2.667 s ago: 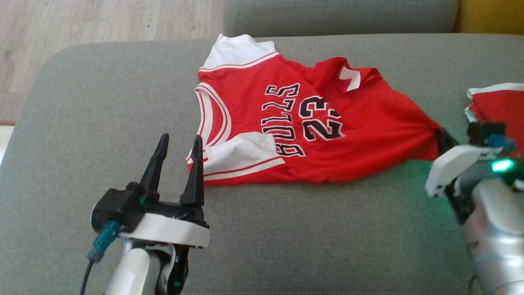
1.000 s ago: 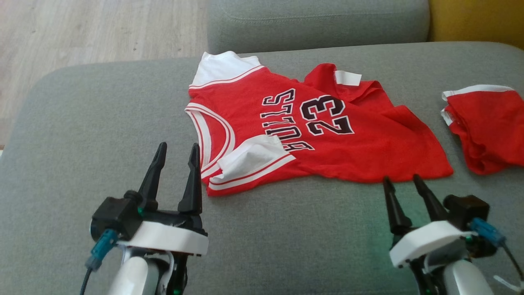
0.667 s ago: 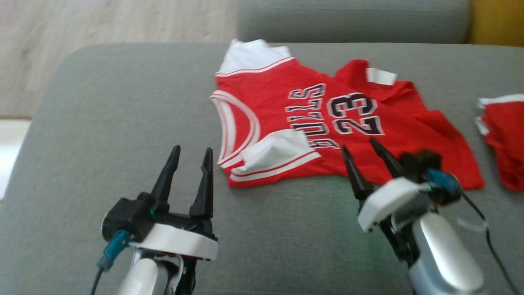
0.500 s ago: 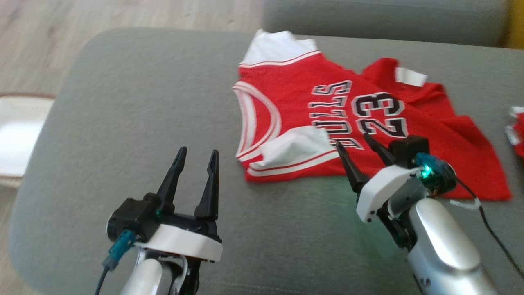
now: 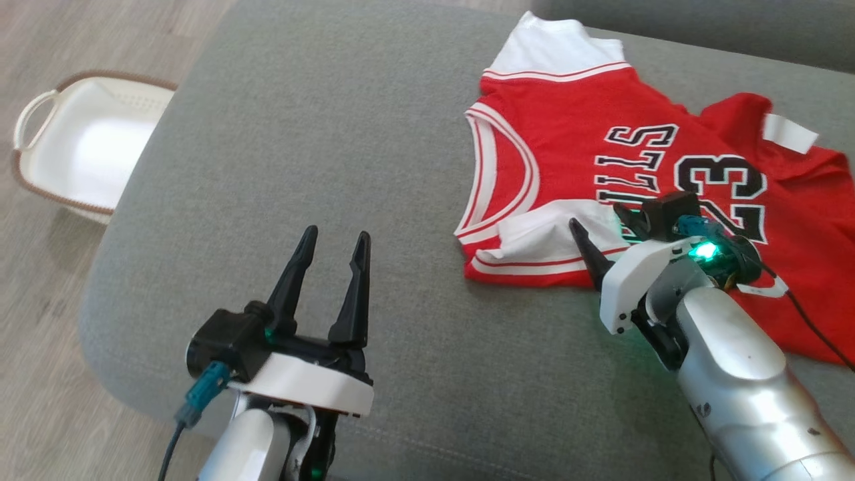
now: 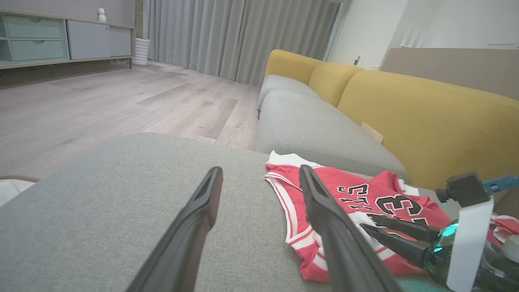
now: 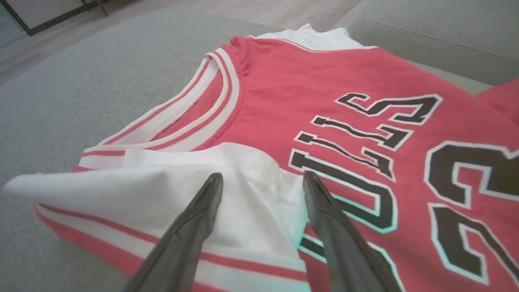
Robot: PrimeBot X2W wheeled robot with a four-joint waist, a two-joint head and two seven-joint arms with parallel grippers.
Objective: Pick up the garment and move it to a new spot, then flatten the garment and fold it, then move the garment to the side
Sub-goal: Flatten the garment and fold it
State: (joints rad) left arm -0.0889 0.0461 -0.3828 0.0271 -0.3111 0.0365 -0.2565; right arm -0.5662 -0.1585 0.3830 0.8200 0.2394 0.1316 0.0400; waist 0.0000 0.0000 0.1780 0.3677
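On the grey cushion (image 5: 320, 133), toward its right side, the jersey (image 5: 568, 133) lies rumpled, one white sleeve (image 5: 541, 234) turned over the chest. The right claw (image 5: 596, 217) is spread over that sleeve, pinching nothing; the left claw (image 5: 337, 234) is spread over bare cushion. Judgement: flattening is barely begun; folding and the move aside remain. Ample open cushion lies left of the jersey. The cushion's left edge drops to the floor (image 5: 40, 280), where a basket (image 5: 40, 100) stands.

Soft, bright daylight; shadows are faint. In the head view the white basket (image 5: 87, 143) at upper left is washed out, and a green lamp (image 5: 705, 252) glows at centre right. Wrist views curve at their edges.
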